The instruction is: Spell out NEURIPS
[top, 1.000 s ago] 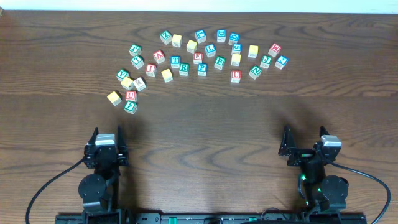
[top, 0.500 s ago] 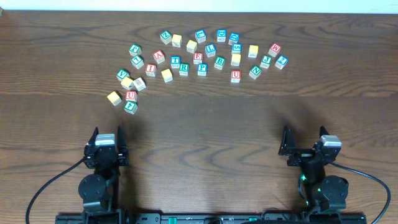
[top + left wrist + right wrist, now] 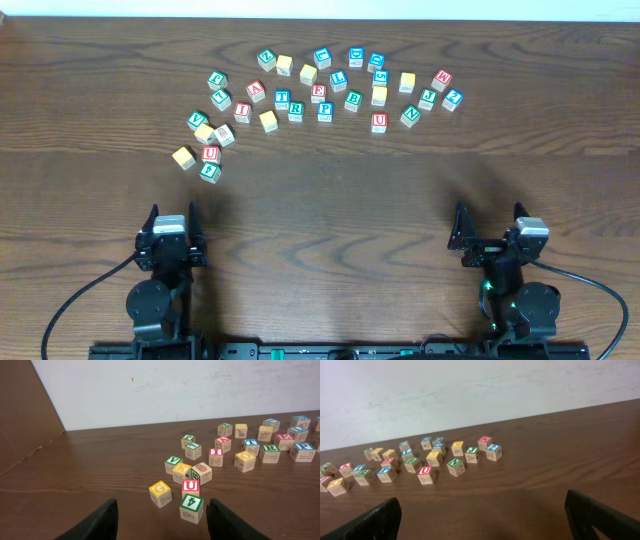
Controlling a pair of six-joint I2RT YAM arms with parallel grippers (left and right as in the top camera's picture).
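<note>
Several wooden letter blocks lie scattered across the far half of the table. Among them are a green N [image 3: 410,115], a red E [image 3: 318,93], a red U [image 3: 378,122], a green R [image 3: 295,111], a red I [image 3: 242,112] and a blue P [image 3: 325,111]. A second red U [image 3: 210,154] sits at the left [image 3: 190,486], next to a green 4 block [image 3: 191,506]. My left gripper [image 3: 172,222] is open and empty at the near left. My right gripper [image 3: 491,224] is open and empty at the near right. The N [image 3: 455,466] and U [image 3: 426,474] show in the right wrist view.
The dark wood table [image 3: 330,210] runs to a white wall at the back. A yellow block [image 3: 183,157] is the leftmost one and the green 4 block the nearest. Cables trail from both grippers to the front edge.
</note>
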